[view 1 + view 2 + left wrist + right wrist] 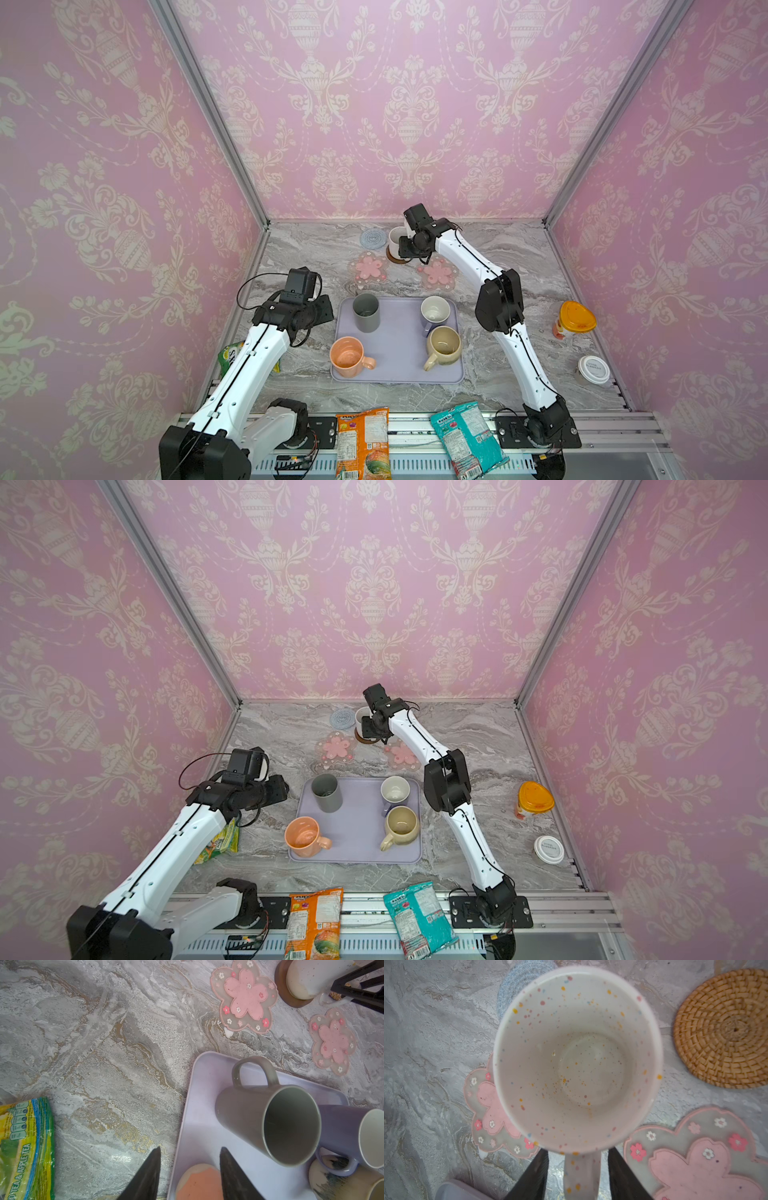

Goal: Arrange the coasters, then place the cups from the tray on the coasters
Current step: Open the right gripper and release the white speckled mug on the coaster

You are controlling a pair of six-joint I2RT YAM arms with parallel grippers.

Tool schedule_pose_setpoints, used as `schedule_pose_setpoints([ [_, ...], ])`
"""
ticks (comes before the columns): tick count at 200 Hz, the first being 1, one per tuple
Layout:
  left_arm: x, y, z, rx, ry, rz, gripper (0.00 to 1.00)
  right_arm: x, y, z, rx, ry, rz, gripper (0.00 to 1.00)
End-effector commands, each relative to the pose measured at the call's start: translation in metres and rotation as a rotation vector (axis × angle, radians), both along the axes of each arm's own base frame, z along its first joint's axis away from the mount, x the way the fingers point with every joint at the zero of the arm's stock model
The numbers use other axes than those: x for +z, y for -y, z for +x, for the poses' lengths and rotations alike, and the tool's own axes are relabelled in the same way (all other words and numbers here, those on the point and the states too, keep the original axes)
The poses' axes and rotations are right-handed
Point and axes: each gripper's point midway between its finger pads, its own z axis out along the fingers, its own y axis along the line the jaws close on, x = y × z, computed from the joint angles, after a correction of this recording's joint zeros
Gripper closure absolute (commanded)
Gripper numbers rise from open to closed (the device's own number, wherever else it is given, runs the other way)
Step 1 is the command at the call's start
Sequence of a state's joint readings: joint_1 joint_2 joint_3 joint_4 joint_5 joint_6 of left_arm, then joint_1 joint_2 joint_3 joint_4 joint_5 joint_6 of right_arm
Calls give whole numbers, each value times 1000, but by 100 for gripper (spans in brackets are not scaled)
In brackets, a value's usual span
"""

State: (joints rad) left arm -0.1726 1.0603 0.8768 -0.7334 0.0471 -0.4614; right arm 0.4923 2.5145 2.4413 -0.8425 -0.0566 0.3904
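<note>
The white speckled cup stands on the dark brown wooden coaster near the back wall. My right gripper is open, its fingers apart on either side of the cup's handle without touching it. Around it lie the grey-blue woven coaster, the rattan coaster and two pink flower coasters. The lavender tray holds the dark grey, lavender, peach and beige cups. My left gripper hangs open over the tray's left edge, above the peach cup.
An orange-lidded container and a white-lidded small container stand at the right edge. Two snack bags lie on the front rail. A green tea packet lies under the left arm.
</note>
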Motion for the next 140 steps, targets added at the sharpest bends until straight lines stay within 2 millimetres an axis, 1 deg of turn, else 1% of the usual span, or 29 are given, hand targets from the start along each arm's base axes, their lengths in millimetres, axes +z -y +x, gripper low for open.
schedule_pose_setpoints([
  [1, 0, 0, -6, 6, -9, -21, 51, 31, -4, -2, 13, 37, 45, 54],
  [32, 0, 0, -7, 6, -8, -17, 51, 29, -4, -2, 13, 35, 43, 61],
  [49, 1, 0, -7, 7, -7, -17, 51, 26, 0, -3, 3, 29, 19, 70],
  [79, 2, 0, -7, 6, -3, -18, 51, 25, 8, -6, 0, 23, -21, 81],
  [140, 3, 1, -5, 4, -1, -21, 51, 27, 20, -7, -13, 36, -97, 87],
])
